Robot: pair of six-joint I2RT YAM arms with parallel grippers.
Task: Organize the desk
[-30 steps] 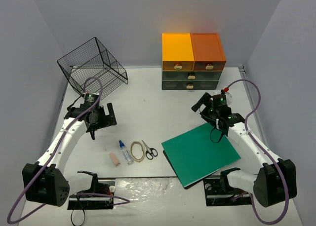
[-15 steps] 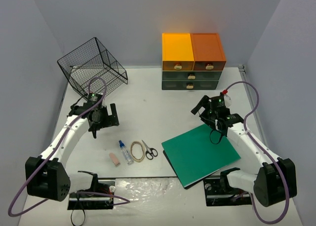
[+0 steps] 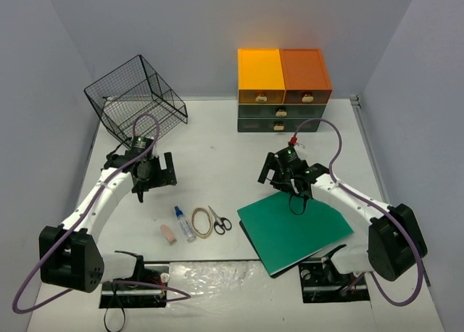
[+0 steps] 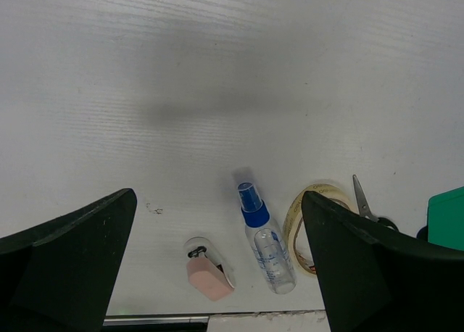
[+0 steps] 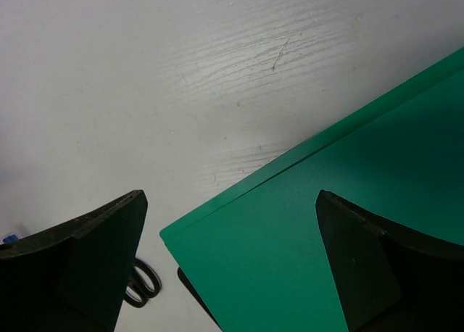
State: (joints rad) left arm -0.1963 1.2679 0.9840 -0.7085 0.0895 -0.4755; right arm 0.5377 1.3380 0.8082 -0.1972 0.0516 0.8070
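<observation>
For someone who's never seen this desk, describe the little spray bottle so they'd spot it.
On the white desk, a row of small items lies left of the green folder. The spray bottle lies between the pink stapler and the tape ring, the only clear one, blue-topped.

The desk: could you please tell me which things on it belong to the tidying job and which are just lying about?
Job: desk, pink stapler, spray bottle, tape roll, scissors, green folder; likely storage: drawer unit, wire basket.
Not the job: purple cables, arm base plates.
</observation>
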